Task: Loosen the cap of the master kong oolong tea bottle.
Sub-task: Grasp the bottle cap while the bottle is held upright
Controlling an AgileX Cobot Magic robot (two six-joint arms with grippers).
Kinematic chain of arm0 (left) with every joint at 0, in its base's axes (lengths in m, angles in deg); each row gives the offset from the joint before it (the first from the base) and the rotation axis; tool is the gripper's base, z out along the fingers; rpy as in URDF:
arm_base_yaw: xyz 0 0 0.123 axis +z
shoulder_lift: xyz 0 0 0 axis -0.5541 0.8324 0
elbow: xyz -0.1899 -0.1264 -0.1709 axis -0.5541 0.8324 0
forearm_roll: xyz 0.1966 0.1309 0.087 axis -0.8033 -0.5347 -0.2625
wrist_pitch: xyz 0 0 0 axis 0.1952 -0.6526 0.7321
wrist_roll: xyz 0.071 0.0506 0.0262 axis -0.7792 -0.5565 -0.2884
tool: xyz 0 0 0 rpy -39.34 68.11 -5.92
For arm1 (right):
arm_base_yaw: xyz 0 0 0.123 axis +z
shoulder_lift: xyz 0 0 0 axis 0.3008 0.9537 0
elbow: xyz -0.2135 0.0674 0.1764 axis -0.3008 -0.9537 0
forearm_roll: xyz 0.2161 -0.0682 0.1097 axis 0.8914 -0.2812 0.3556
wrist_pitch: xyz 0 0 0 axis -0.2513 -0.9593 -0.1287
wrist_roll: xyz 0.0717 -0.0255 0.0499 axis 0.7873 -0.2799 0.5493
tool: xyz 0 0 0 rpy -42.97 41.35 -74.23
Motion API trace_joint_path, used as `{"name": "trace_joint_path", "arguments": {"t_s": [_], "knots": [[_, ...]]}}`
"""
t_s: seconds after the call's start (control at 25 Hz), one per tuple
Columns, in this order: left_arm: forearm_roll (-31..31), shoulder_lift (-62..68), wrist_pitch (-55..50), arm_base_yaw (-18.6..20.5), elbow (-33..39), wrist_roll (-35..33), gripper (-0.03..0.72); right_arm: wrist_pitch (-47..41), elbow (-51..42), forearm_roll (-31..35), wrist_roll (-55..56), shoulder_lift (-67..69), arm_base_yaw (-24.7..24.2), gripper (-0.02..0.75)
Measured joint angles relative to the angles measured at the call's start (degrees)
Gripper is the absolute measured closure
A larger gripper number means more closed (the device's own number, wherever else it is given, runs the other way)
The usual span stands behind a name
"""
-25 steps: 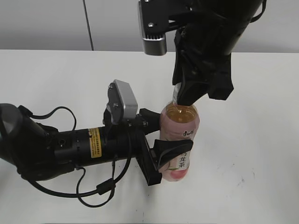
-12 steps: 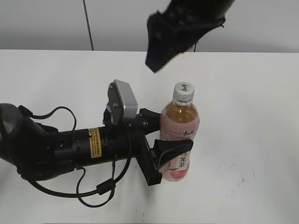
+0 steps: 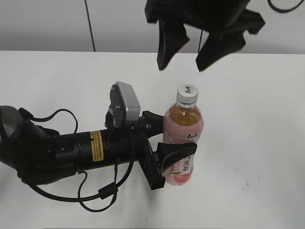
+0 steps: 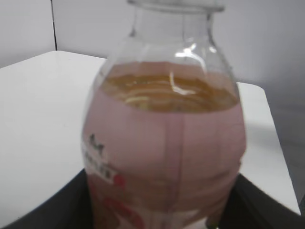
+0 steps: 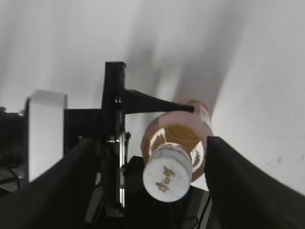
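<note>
Amber tea, pink label: the master kong oolong tea bottle (image 3: 184, 138) stands upright on the white tabletop (image 3: 257, 143).
Nearest, the left pincer (image 3: 164, 143) is clenched around the bottle's labelled body. Above it sits the white cap (image 3: 187, 93), untouched. Farther back and higher, the right pincer (image 3: 186, 50) hangs spread wide, apart from the cap.

The tea bottle (image 4: 164, 143) fills most of the frame, upright and very close. Amber tea reaches up to its clear shoulder, and a pink label wraps the body below. Dark end effector fingers (image 4: 52, 207) flank its lower sides. Behind it the white counter (image 4: 38, 119) meets a grey wall.
</note>
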Motion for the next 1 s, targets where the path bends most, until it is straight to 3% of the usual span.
{"name": "trace_joint_path", "arguments": {"t_s": [0.32,0.76,1.0], "knots": [[-0.06,0.0,0.05,0.0,0.0,0.0,0.283,0.0,-6.56,1.17,1.02,0.0,0.0,0.234],[-0.06,0.0,0.05,0.0,0.0,0.0,0.283,0.0,-6.56,0.7,0.98,0.0,0.0,0.461],[-0.06,0.0,0.05,0.0,0.0,0.0,0.283,0.0,-6.56,0.64,-1.33,0.0,0.0,0.468]]}}
